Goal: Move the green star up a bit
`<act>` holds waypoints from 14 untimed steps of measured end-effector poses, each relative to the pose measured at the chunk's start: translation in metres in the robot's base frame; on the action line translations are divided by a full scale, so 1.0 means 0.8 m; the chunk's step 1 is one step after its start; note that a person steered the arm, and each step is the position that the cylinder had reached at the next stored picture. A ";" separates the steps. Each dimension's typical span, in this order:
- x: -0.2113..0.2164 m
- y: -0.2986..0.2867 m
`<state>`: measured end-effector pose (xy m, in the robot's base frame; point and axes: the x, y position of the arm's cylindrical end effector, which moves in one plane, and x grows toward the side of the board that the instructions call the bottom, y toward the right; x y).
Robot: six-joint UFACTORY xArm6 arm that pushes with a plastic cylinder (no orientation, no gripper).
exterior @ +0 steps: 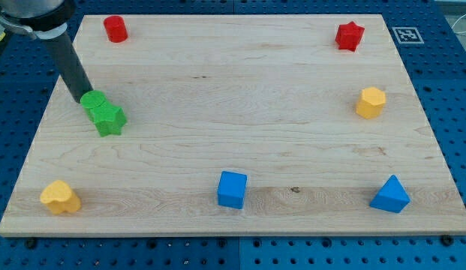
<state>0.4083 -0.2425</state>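
The green star (109,119) lies at the view's left, about mid-height on the wooden board (240,112). A second green block (94,101) touches it at its upper left. My tip (79,99) is at the end of the dark rod, just left of that second green block and touching or nearly touching it, up and left of the star.
A red cylinder (115,28) sits at the top left and a red star (350,35) at the top right. A yellow hexagon block (371,102) is at the right. A yellow block (60,196), a blue cube (233,189) and a blue triangle (390,195) line the bottom.
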 end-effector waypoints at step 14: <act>0.087 0.029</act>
<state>0.4778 -0.2194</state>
